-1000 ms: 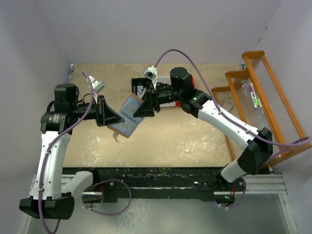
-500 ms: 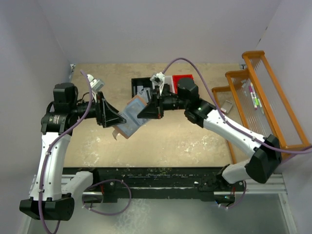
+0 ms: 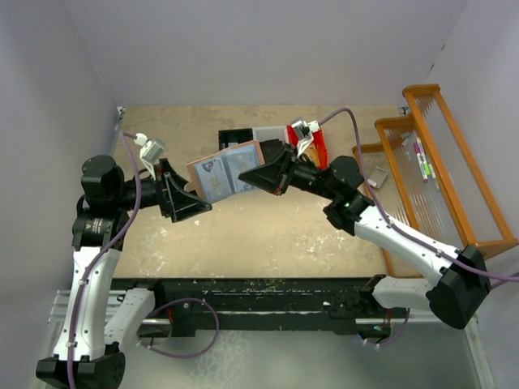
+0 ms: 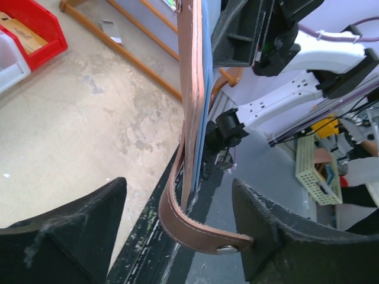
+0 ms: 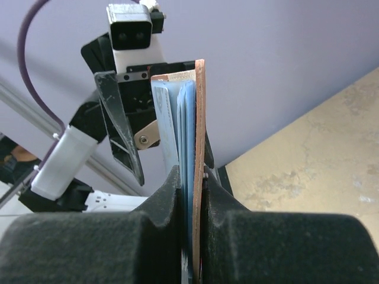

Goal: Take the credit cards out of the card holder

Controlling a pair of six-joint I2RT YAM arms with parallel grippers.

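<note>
Two grippers meet over the tabletop, and only one has a grip. The right gripper point(image 3: 253, 176) is clenched on the card holder point(image 3: 226, 170), its black fingers point(image 5: 169, 198) pressed flat against either face of the wallet's edge, which the right wrist view shows squeezed tight between them. The holder juts out from those jaws toward the left arm, held up off the table and folded open. Its blue-grey inside faces the overhead camera and its salmon-tan leather runs round the outside.

The left gripper point(image 3: 197, 203) is released. Its fingers point(image 4: 68, 228) stand wide apart with the holder's free end hanging edge-on in the gap, clear of both pads. The snap tab point(image 4: 198, 234) curls down from that end and reaches toward the right-hand finger — its metal stud sits just beside that pad, though I cannot tell whether they touch.

Pale panels show in the holder's slots, one carrying a dark emblem. Between the right jaws several thin blue-grey layers stand side by side against the tan outer wall — which of them are cards and which are slot fronts I cannot tell.

Beyond the right jaws sit a black bin point(image 3: 233, 136), a clear bin point(image 3: 268, 133) and a red bin point(image 3: 318, 146). An orange wooden rack point(image 3: 442, 138) stands well off to that gripper's outer side.
</note>
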